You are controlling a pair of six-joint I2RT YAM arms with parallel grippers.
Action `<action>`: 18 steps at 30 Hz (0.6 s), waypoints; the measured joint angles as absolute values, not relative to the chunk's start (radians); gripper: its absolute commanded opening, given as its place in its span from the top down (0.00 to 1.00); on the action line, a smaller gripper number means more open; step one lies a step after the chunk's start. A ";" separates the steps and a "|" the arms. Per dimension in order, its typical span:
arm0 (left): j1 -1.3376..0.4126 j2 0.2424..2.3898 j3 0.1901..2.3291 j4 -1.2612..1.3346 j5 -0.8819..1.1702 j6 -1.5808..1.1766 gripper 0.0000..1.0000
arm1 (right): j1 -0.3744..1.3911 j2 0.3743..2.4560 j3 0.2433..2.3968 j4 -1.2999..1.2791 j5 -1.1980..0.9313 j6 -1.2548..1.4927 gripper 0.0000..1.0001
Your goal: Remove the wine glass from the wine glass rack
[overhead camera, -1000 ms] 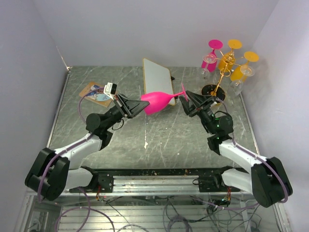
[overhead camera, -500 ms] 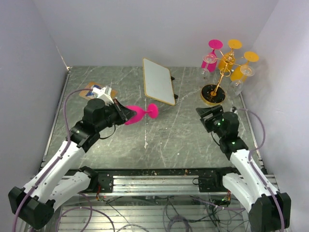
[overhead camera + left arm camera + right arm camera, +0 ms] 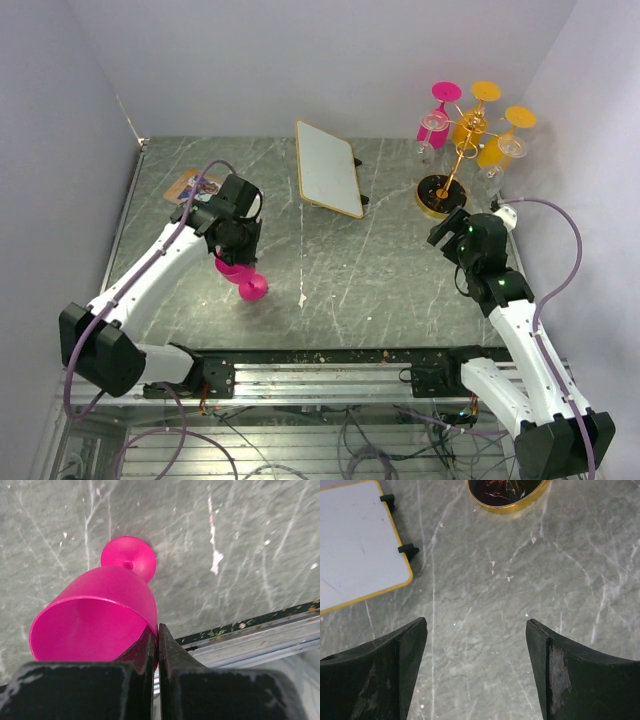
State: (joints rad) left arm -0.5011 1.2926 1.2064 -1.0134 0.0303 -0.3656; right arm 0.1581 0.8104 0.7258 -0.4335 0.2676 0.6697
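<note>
A pink wine glass [image 3: 245, 281] [image 3: 100, 610] hangs low over the table at the left, foot downward. My left gripper [image 3: 231, 262] [image 3: 156, 628] is shut on its rim, one finger inside the bowl and one outside. I cannot tell whether the foot touches the table. The wine glass rack [image 3: 461, 152], a thin gold wire stand on a round dark base [image 3: 507, 492], stands at the back right. A pink glass [image 3: 435, 120] and two orange glasses [image 3: 500, 145] hang on it. My right gripper [image 3: 446, 231] [image 3: 476, 624] stands open near the base, nothing between its fingers.
A white board with a gold frame [image 3: 328, 168] [image 3: 355, 545] lies at the back middle. A brown card [image 3: 190, 186] lies at the back left. The metal rail [image 3: 320, 368] runs along the near edge, and walls close in on both sides.
My left arm has carried the pink glass left and toward the near edge, turning its foot downward. My right gripper has left the glass's foot, opened wider and drawn back right.
</note>
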 measured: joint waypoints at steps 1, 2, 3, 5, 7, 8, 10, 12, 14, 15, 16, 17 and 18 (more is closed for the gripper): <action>-0.501 1.310 1.211 -1.032 0.027 -0.347 0.93 | 0.158 0.810 0.726 -0.445 0.268 0.664 0.21; -0.501 1.317 1.211 -1.040 0.025 -0.339 0.93 | 0.158 0.810 0.726 -0.449 0.269 0.662 0.21; -0.501 1.327 1.211 -1.050 0.022 -0.329 0.93 | 0.158 0.809 0.726 -0.456 0.270 0.659 0.21; -0.501 1.336 1.214 -1.053 0.021 -0.313 0.86 | 0.158 0.806 0.726 -0.467 0.271 0.653 0.21; -0.501 1.334 1.215 -1.056 0.019 -0.302 0.78 | 0.158 0.799 0.726 -0.477 0.274 0.649 0.21; -0.501 1.333 1.215 -1.057 0.019 -0.299 0.75 | 0.158 0.795 0.726 -0.479 0.276 0.647 0.21; -0.501 1.333 1.215 -1.058 0.018 -0.294 0.68 | 0.158 0.788 0.728 -0.484 0.278 0.645 0.21; -0.501 1.333 1.215 -1.060 0.011 -0.292 0.58 | 0.158 0.786 0.739 -0.493 0.280 0.643 0.21; -0.501 1.328 1.216 -1.062 0.000 -0.290 0.49 | 0.158 0.786 0.759 -0.499 0.283 0.641 0.21; -0.501 1.325 1.221 -1.065 -0.005 -0.290 0.46 | 0.158 0.786 0.771 -0.501 0.285 0.640 0.21; -0.501 1.321 1.230 -1.068 -0.011 -0.290 0.42 | 0.158 0.786 0.785 -0.503 0.288 0.638 0.21; -0.501 1.314 1.249 -1.069 -0.017 -0.289 0.39 | 0.158 0.785 0.797 -0.505 0.290 0.636 0.21; -0.501 1.308 1.269 -1.067 -0.020 -0.289 0.35 | 0.158 0.783 0.809 -0.506 0.294 0.633 0.21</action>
